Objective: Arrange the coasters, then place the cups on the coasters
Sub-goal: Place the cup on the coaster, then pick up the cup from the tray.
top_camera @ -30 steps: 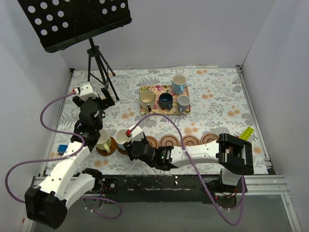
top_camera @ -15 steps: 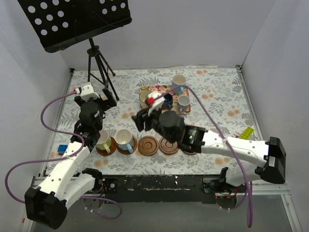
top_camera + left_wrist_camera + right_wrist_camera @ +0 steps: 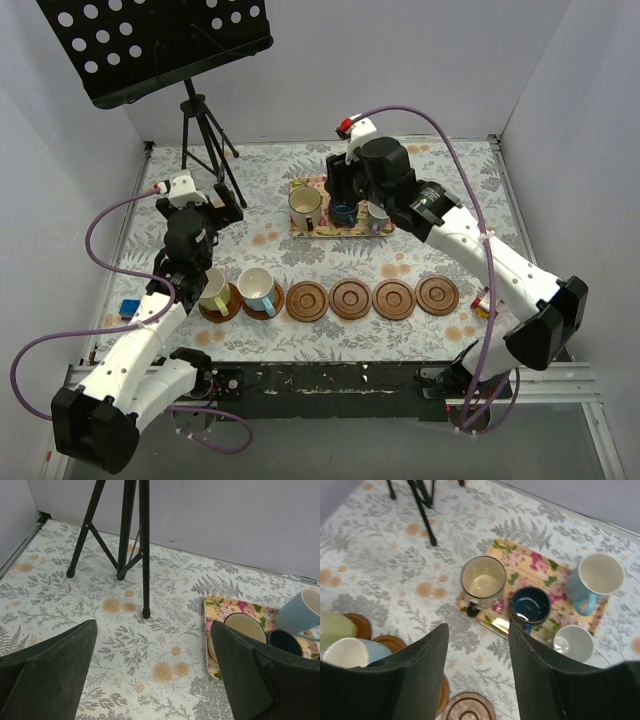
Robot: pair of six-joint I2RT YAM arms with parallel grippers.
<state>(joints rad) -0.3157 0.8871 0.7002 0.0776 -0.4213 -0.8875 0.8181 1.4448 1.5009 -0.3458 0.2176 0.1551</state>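
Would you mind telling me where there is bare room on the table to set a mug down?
The four coasters right of the two filled ones are bare, and so is the cloth strip between that row and the tray. The tray is crowded: four mugs, right gripper above.

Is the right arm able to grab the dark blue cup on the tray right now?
Probably yes. The right end effector hangs open above the tray, and nothing covers the dark blue cup, though the cream cup and grey cup sit close.
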